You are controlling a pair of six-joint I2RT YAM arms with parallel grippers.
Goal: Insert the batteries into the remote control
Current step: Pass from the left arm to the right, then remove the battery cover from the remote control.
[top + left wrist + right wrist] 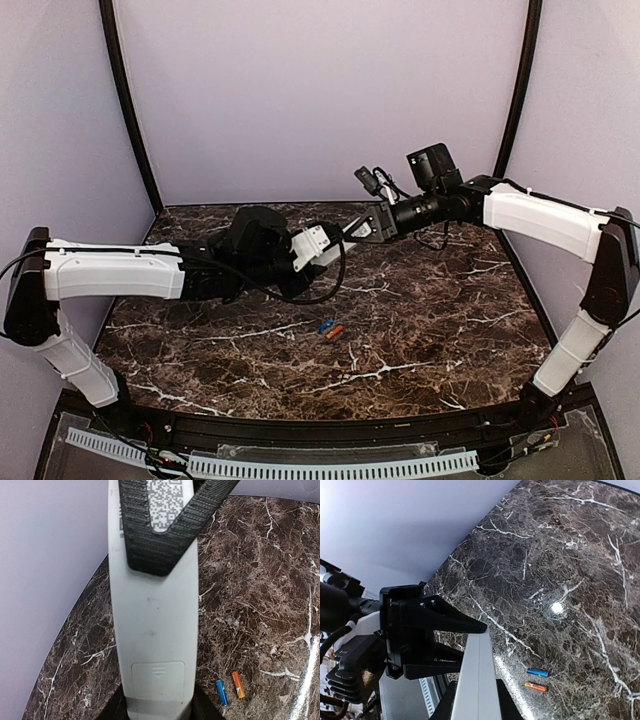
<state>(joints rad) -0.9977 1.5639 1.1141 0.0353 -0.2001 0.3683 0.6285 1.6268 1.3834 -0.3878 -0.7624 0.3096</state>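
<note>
The remote control (152,625), a slim white bar, hangs in the air above the table with a gripper on each end. My left gripper (156,707) is shut on the end with the closed battery cover (157,679). On the far end, over a QR label, my right gripper (477,705) is shut, its black fingers (152,547) lying across the back. From above, the remote (347,236) bridges the left gripper (322,250) and right gripper (368,226). The batteries lie loose side by side on the marble: a blue one (324,326) and an orange one (335,332).
The dark marble table (430,310) is walled by pale purple panels at the back and sides. A white perforated rail (300,467) runs along the near edge, beside the arm bases.
</note>
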